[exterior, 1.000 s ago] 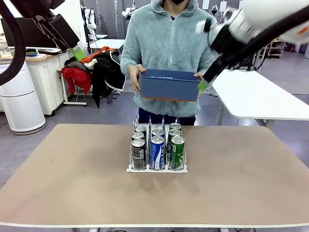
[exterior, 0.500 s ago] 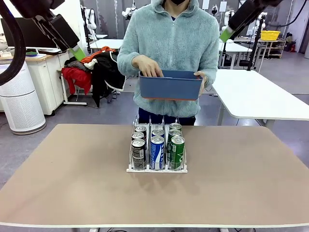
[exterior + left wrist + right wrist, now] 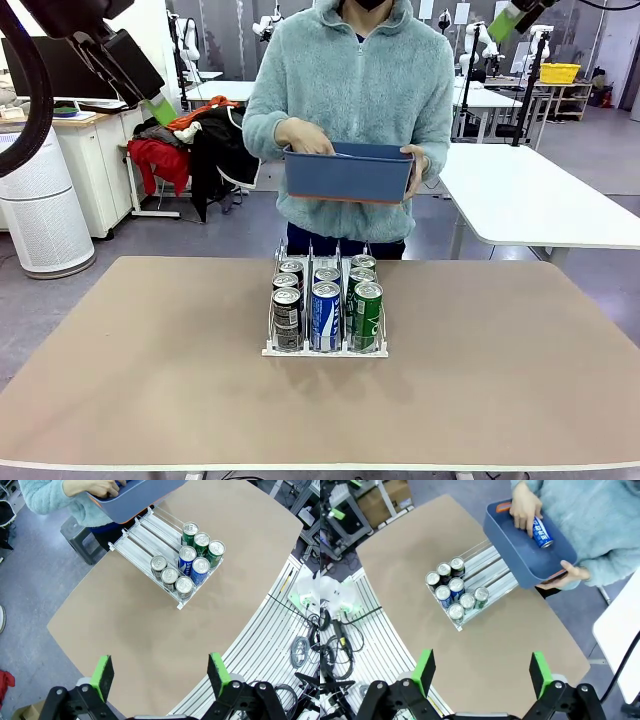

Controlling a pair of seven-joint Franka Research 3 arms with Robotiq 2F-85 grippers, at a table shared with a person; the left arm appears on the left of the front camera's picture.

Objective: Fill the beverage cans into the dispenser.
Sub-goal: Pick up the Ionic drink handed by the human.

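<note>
Tabletop, tan and round-cornered, is stretching from the robot's side to the far edge, where a person in a pale blue fleece is standing. The person is holding a dark blue bin at waist height above that far edge, with one hand gripping its rim and the other hand reaching inside. The dispenser is sitting at the middle of the table, its low front lip facing the robot and its wire lanes running back toward the person.

Both arms are hanging high over the table, well clear of everything on it. The left gripper is looking down with its green-padded jaws spread wide and nothing between them. The right gripper is doing likewise, jaws spread and empty.

Eight beverage cans are standing upright at the front of the dispenser. In the front view, three black ones are lining the left lane, two blue-and-white ones the middle lane and three green ones the right lane. One more blue-and-white can is lying on its side in the bin, under the person's reaching fingers.
</note>
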